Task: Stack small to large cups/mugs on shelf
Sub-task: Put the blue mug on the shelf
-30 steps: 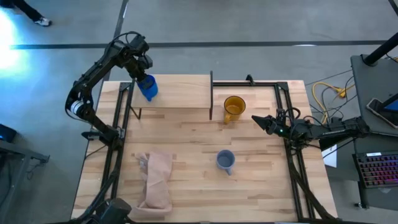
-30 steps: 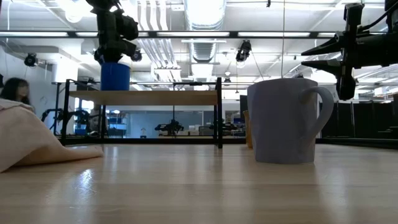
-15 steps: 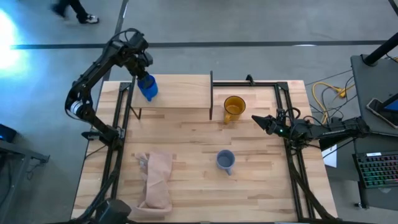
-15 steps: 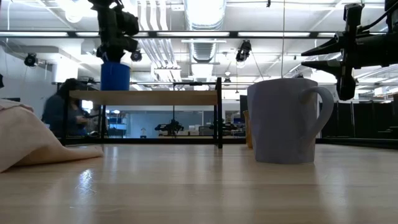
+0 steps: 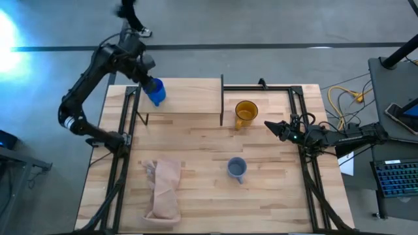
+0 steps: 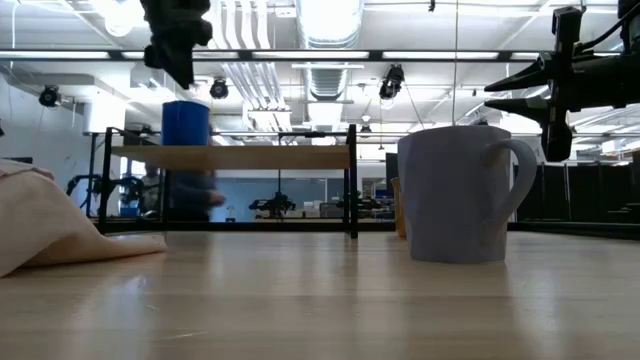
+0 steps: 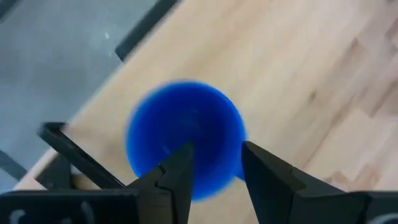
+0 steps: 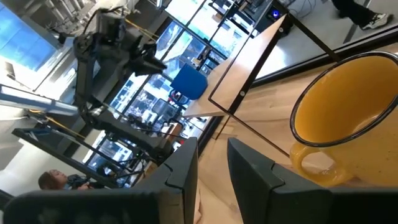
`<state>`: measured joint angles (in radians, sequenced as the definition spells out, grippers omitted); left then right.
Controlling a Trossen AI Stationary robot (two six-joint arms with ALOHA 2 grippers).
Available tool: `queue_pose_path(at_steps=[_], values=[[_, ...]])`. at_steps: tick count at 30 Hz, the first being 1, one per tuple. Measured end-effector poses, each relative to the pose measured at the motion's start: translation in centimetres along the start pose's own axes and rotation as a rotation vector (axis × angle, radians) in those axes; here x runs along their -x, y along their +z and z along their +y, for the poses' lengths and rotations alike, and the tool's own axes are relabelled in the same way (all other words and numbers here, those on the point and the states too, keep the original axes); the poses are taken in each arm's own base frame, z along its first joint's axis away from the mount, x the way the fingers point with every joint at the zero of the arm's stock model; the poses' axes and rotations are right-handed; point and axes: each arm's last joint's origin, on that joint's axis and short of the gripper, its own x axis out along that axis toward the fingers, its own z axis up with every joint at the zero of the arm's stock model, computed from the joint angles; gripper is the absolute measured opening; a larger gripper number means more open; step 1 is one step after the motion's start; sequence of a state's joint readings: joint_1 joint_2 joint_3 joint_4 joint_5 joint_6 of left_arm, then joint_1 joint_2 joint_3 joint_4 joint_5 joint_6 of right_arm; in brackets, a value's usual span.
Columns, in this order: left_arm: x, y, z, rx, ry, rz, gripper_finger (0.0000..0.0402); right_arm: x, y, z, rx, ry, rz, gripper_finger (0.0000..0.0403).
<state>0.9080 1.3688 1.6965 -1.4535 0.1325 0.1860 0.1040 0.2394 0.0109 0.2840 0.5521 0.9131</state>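
The small bright blue mug [image 5: 155, 91] stands upright on its base at the left end of the light wooden shelf [image 5: 186, 98]; it also shows in the low view [image 6: 185, 122]. My left gripper [image 5: 144, 70] hangs open above the mug, clear of it [image 6: 176, 62], and looks down into it [image 7: 214, 163]. The amber-yellow mug [image 5: 245, 112] stands on the table just right of the shelf. The grey-blue mug [image 5: 236, 168] stands mid-table. My right gripper [image 5: 269, 125] is open and empty, level, right of the yellow mug [image 8: 342, 118].
A beige cloth [image 5: 163, 190] lies crumpled at the table's near left. The shelf's black frame post [image 5: 222, 101] stands between the shelf and the yellow mug. Black rails run along the table's left and right edges. Bare tabletop lies between the grey-blue mug and the cloth.
My left gripper has gone up from the blue mug's top. The mug stays upright on the shelf's left end. My right arm has kept still.
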Motion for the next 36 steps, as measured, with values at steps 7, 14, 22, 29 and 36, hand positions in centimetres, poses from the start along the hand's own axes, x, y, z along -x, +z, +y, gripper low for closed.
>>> queue_pose_path(at_steps=[7,14,22,29,36], values=[[-0.2,-2.8,-3.1,0.042,0.077,0.037,0.0079,0.0,0.0,0.0,0.002,-0.003,0.002,0.0082],[-2.1,-3.0,-4.8,0.074,0.037,-0.026,0.0006,0.0,-0.1,-0.2,0.011,-0.018,0.013,0.0082],[-4.5,-1.6,-6.6,0.041,0.134,0.043,0.0001,0.0,-0.1,-0.2,-0.006,-0.018,0.013,0.0082],[-5.4,-1.8,-7.2,0.006,0.207,0.125,0.0,0.0,-0.2,-0.2,-0.009,-0.017,0.014,0.0082],[-5.0,-2.4,-7.5,0.005,0.228,0.145,0.0,0.0,-0.1,-0.2,-0.003,-0.017,0.014,0.0082]])
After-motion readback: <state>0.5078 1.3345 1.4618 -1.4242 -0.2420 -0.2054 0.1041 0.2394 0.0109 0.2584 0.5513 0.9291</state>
